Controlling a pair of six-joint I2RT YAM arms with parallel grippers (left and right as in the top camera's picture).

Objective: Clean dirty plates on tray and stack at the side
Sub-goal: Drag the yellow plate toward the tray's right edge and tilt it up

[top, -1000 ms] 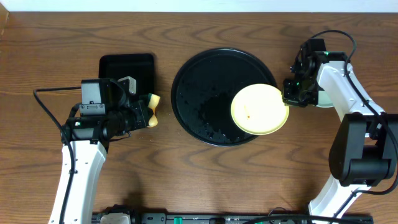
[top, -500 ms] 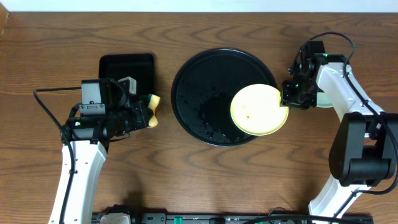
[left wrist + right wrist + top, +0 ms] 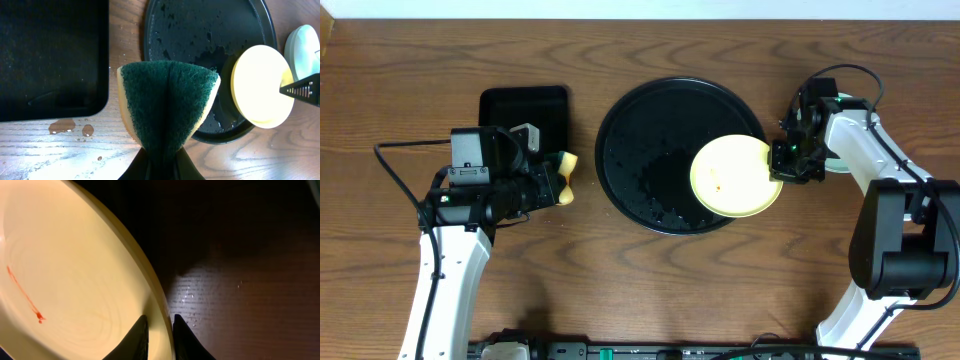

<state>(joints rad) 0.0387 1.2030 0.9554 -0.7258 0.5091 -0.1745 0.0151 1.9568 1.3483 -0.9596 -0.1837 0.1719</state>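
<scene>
The pale yellow plate [image 3: 732, 178] [image 3: 260, 85] [image 3: 75, 280] lies over the right rim of the round black tray [image 3: 640, 130] [image 3: 200, 25]. It bears a thin orange-red smear [image 3: 22, 292]. My right gripper [image 3: 778, 164] [image 3: 160, 330] is shut on the plate's right rim, one finger inside and one outside. My left gripper [image 3: 552, 182] [image 3: 162, 167] hovers left of the tray, shut on a folded green-and-yellow sponge [image 3: 566, 178] [image 3: 167, 105]. A pale plate [image 3: 302, 45] sits on the table right of the tray, mostly hidden by the right arm in the overhead view.
A smaller rectangular black tray [image 3: 525, 105] [image 3: 50, 55] sits at the back left, beside the left gripper. Water drops [image 3: 62, 126] lie on the wooden table near it, and the round tray's floor is wet.
The right gripper and the yellow plate have shifted slightly left and toward the front. The left arm and the sponge have not moved.
</scene>
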